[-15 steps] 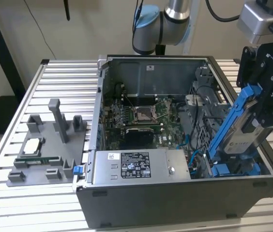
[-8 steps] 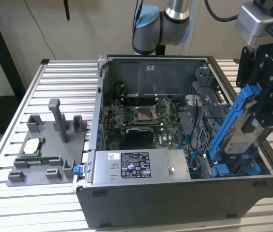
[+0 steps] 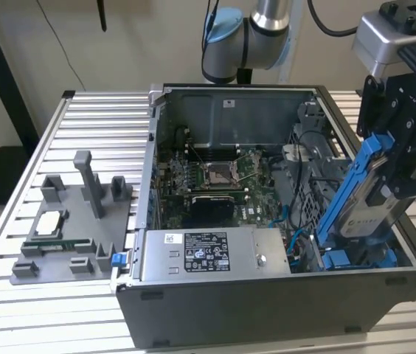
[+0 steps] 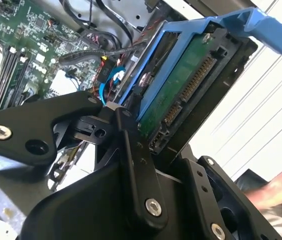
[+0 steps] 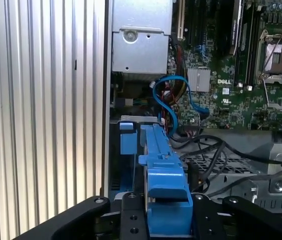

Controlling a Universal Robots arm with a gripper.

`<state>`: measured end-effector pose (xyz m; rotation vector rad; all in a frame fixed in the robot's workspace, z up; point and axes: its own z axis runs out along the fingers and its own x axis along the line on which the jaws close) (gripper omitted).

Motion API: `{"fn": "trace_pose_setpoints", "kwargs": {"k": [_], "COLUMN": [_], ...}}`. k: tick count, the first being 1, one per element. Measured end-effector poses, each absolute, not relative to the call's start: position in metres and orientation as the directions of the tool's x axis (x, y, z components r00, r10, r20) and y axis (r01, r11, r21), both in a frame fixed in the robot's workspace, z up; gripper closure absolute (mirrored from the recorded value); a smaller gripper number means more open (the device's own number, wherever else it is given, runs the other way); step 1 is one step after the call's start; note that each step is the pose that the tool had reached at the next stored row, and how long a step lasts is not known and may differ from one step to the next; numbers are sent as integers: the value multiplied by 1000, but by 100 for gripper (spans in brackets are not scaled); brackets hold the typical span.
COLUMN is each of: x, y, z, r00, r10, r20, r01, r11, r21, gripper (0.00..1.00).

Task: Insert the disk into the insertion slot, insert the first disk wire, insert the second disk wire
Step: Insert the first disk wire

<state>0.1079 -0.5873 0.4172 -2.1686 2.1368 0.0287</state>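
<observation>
Kept the gripper point(image 5: 166, 205) closed tight on the disk point(image 3: 366, 214), pinched across its blue frame point(image 4: 261, 30). Hung it tilted over the case point(image 3: 267, 302) at the exterior view's right, lower end down by the cage point(image 5: 221, 165) — not yet seated. Judged it dense and rigid yet shock-shy, with bare board and pins point(image 4: 191, 82) to avoid — best taken by the frame's sides. Bore a white label; left the print unread.
</observation>
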Motion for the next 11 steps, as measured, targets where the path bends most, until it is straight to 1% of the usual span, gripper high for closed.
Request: {"fn": "trace_pose_setpoints", "kwargs": {"k": [5,11], "x": [108,107], "y": [-587,-586], "z": [410,399], "r00": [18,18], "r10": [-997,-997], "r20": [-80,-79], "r01": [-998,-998], "r11": [-13,-13], "r21": [-65,-65], "gripper": [100,100]}}
